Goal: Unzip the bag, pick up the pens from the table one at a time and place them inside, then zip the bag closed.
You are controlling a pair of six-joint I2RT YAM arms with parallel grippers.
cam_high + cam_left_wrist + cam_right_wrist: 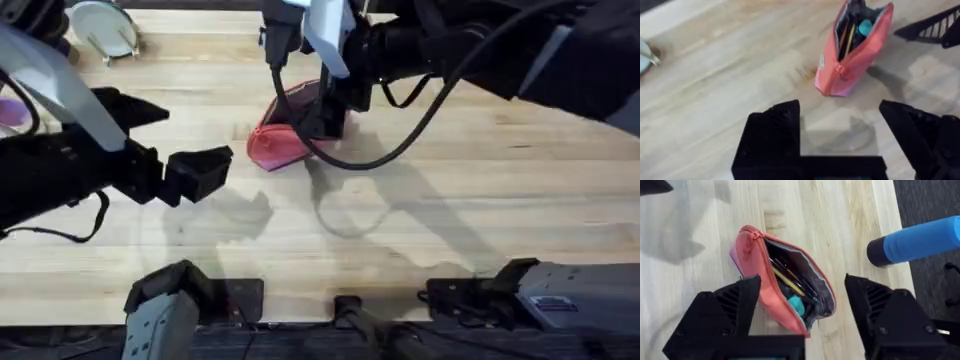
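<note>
The pink-red bag [275, 145] lies on the table [480, 200] at centre back with its zip wide open. Through the opening [790, 282] I see pens [785, 280] inside, dark and yellow, beside a teal item. My right gripper [804, 287] hangs open just above the bag, one finger on each side of the opening; from overhead it [318, 125] covers the bag's far end. My left gripper [197, 133] is open and holds nothing, to the left of the bag and a little nearer than it. Its wrist view shows the bag [852, 55] ahead of the gripper [840, 107].
A pale plate [105, 28] sits at the table's far left corner, and a purple object [10, 110] at the left edge. A blue cylinder [920, 242] juts past the table's edge near the bag. Bare wood stretches across the front and right.
</note>
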